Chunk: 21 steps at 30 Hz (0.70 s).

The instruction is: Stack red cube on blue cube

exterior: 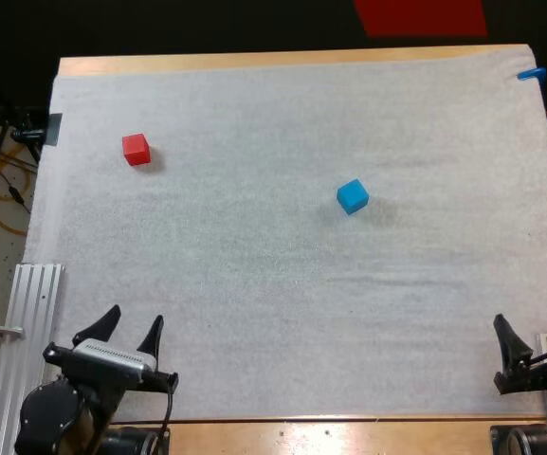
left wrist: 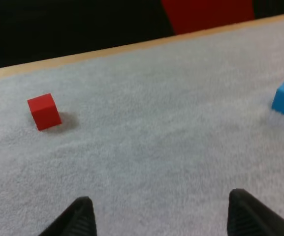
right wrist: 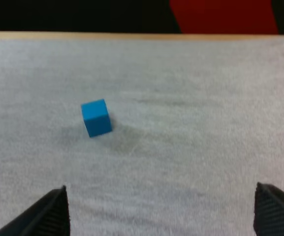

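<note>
Red cube (exterior: pixel 136 149): small, matte, equal-sided (so no long axis to align with). It sits flat on the white mat (exterior: pixel 273 313) in the upper left of the high view, near the mat's left border, with its faces apparently turned slightly off the mat's edges.

Blue cube (exterior: pixel 353 196): right of centre, well apart from the red cube, with nothing on top.

Left gripper (exterior: pixel 136 315): lower left, fingers wide apart and empty. The red cube lies almost straight up the frame from it, so this is judged the nearer arm for the pick.

Right gripper (exterior: pixel 529 313): lower right edge, also wide apart and empty.
</note>
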### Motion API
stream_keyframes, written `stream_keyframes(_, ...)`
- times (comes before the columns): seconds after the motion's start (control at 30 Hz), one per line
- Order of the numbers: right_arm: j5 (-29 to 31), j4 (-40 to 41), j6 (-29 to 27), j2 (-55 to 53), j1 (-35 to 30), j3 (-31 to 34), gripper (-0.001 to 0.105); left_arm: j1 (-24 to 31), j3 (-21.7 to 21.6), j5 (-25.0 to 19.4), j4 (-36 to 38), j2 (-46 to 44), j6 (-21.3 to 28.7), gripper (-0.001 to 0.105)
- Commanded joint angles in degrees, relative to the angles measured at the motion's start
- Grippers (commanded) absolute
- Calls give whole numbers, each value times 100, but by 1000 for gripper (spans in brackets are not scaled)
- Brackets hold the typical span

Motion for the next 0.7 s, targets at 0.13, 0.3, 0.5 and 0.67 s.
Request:
stream_keyframes(0.13,-462,-46,-40,563,8,-497,74,-26,-326,-111,-135,-229,-176,57)
stream_keyframes(0.3,-961,-60,-174,1238,8,-968,74,-26,-747,-122,-124,216,-123,57)
stream_keyframes(0.5,-1388,-60,-375,1926,222,-1498,71,-26,-1233,-403,-122,670,-2,56)
stream_keyframes(0.67,-1386,-60,-552,2422,626,-1825,71,-26,-1488,-777,97,877,194,56)
